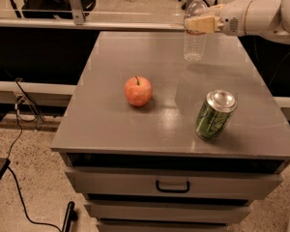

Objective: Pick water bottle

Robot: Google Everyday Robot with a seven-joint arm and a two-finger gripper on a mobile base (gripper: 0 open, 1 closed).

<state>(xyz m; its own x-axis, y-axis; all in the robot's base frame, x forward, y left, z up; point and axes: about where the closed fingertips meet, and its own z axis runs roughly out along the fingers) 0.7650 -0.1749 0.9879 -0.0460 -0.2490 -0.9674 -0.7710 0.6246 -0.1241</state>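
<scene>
The water bottle (194, 45) is clear and ribbed with a white cap. It stands upright at the far right of the grey table top (111, 115), its base at or just above the surface. My gripper (196, 24) reaches in from the right on a white arm and is shut around the bottle's upper part, just below the shoulder. Its tan fingers (203, 23) cross the front of the bottle. The cap shows above them.
A red apple (138, 91) sits mid-table, left of the bottle. A green drink can (215, 115) stands near the front right edge. Drawers with a handle (172, 186) are below the table front. A rail and chairs are behind.
</scene>
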